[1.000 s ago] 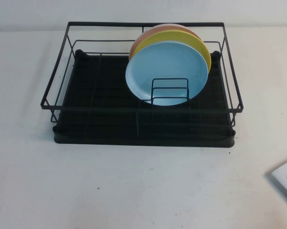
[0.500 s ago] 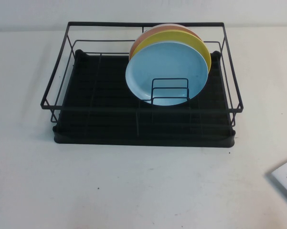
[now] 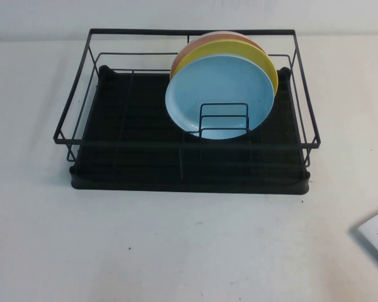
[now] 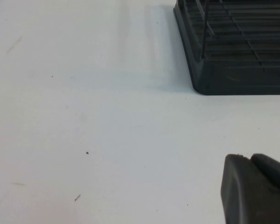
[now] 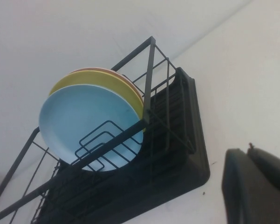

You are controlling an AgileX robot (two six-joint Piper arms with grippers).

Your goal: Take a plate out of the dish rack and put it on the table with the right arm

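Note:
The light-blue plate (image 3: pixel 219 95) stands on edge in the small wire holder (image 3: pixel 224 119), at the front of a stack in the black dish rack (image 3: pixel 88 88). It also shows in the right wrist view (image 5: pixel 86 119). My right gripper (image 5: pixel 248 151) is shut and empty, low over the white table (image 3: pixel 176 245) off the rack's right front corner, apart from the rack. My left gripper (image 4: pixel 249 158) is shut and empty over the table near the rack's left front corner (image 4: pixel 209 79). Neither gripper's fingers show in the high view.
A yellow plate (image 3: pixel 264 60) and an orange plate (image 3: pixel 195 45) stand behind the blue one. A white piece with a printed code (image 3: pixel 377 234) juts in at the right edge of the high view. Bare table lies in front of the rack.

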